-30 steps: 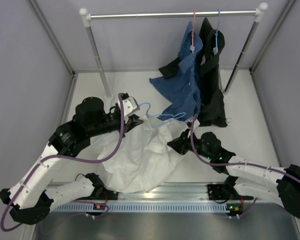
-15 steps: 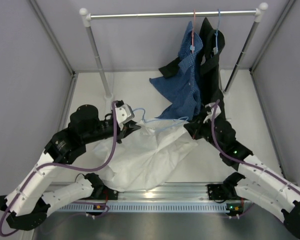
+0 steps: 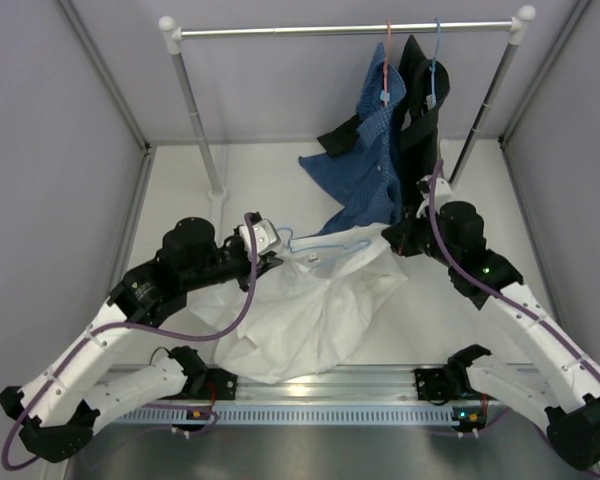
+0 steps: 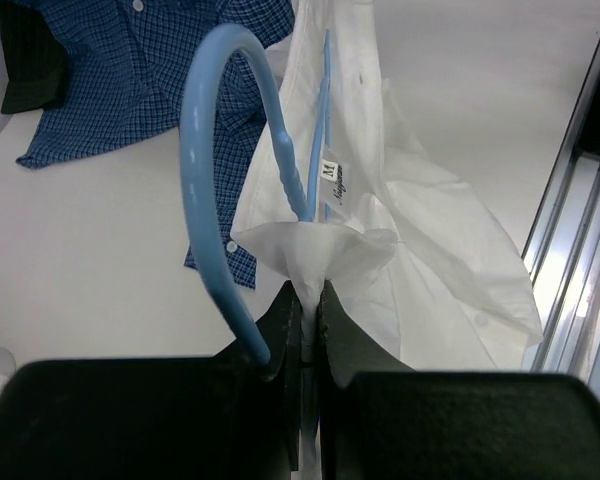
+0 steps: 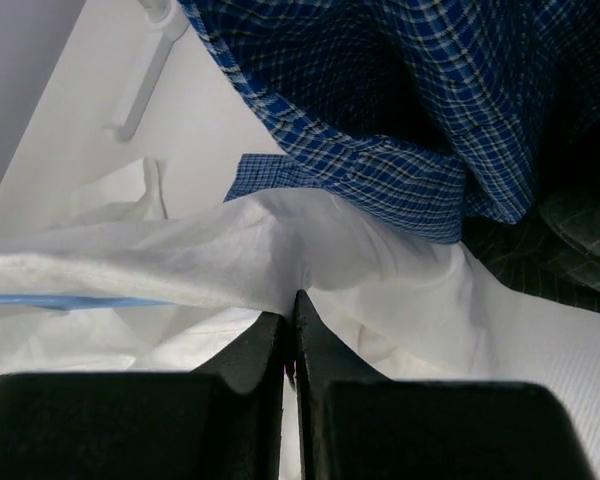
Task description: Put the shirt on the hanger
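Observation:
The white shirt (image 3: 310,300) lies crumpled on the table between my arms, its top edge stretched over the light-blue hanger (image 3: 320,243). My left gripper (image 3: 270,252) is shut on the shirt's collar cloth (image 4: 325,245) where the hanger's neck (image 4: 295,185) enters it; the hook (image 4: 205,170) curves up beside the left finger. My right gripper (image 3: 395,240) is shut on a fold of the shirt (image 5: 280,235) at its far right end, with the hanger's wire (image 5: 70,299) showing under the cloth. The right gripper (image 5: 292,300) sits just below the blue checked shirt.
A clothes rack's rail (image 3: 350,30) spans the back on two posts (image 3: 195,110). A blue checked shirt (image 3: 370,170) on a red hanger (image 3: 387,50) and a black garment (image 3: 420,150) on a darker blue hanger (image 3: 436,60) hang down to the table beside my right gripper. Grey walls stand on both sides.
My right gripper has moved away from me and to the right with the shirt, stretching its top edge along the hanger. My left gripper has moved down a little, still holding.

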`<control>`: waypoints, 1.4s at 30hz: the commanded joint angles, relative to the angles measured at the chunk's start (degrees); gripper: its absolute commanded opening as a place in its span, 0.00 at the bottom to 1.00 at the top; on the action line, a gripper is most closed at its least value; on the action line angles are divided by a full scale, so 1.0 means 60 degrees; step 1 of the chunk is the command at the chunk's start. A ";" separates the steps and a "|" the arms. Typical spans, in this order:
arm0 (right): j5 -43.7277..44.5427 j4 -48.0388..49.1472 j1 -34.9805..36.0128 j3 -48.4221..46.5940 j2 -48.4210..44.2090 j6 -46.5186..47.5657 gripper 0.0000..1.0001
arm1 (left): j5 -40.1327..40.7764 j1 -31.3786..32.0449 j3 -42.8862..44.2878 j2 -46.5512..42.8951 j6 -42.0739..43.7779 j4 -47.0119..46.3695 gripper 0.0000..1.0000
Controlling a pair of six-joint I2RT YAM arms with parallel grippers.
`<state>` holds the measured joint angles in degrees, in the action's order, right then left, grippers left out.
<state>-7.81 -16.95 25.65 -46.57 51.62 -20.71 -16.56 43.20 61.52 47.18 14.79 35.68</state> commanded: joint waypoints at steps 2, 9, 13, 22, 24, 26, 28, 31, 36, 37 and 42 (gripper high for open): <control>-0.1155 -0.0705 -0.0232 -0.1041 0.0070 0.0200 0.00 | 0.1173 -0.0008 0.0264 0.0440 -0.0207 -0.0381 0.00; -0.3588 0.0084 -0.0057 -0.0633 -0.0809 -0.1044 0.00 | 0.2657 0.0007 0.1025 0.1131 -0.1336 -0.0395 0.00; -0.3899 0.0844 0.1098 -0.0618 -0.0723 -0.1688 0.00 | 0.0964 0.0007 0.1261 0.1015 -0.1804 -0.0657 0.00; 0.0881 0.1801 0.5669 -0.0575 -0.0311 -0.2348 0.00 | 0.0102 -0.0008 0.0675 -0.0245 -0.3269 -0.3456 0.00; 0.1592 0.1726 0.5992 -0.0209 -0.0428 -0.2422 0.00 | 0.0531 -0.0008 0.0514 -0.0319 -0.3343 -0.3573 0.00; 0.1610 0.1640 0.6008 0.0025 -0.0443 -0.2452 0.06 | 0.0606 -0.0008 0.0397 -0.0188 -0.3431 -0.3574 0.00; 0.1566 0.1507 0.5994 0.0114 -0.0574 -0.2379 0.27 | 0.0475 -0.0008 0.0338 -0.0100 -0.3475 -0.3618 0.00; 0.1741 0.0879 0.5994 0.0217 -0.1130 -0.2073 0.48 | 0.0707 -0.0008 0.0148 -0.0055 -0.3534 -0.3851 0.00; 0.2956 -0.0732 0.5979 0.0437 -0.2886 -0.1749 0.70 | 0.0917 -0.0008 -0.0203 -0.0231 -0.3286 -0.4072 0.00; 0.3175 -0.1155 0.5965 0.0335 -0.3455 -0.1575 0.70 | 0.0682 -0.0008 -0.0305 -0.0217 -0.3125 -0.4086 0.00; 0.3090 -0.2051 0.5906 -0.1156 -0.2983 -0.0272 0.75 | -0.1411 -0.0008 -0.0730 0.0003 -0.2597 -0.4320 0.00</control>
<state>8.64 -24.25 60.73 -46.94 29.32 -28.51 -16.32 43.16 58.24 47.07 -3.16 16.27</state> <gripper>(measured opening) 0.742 0.068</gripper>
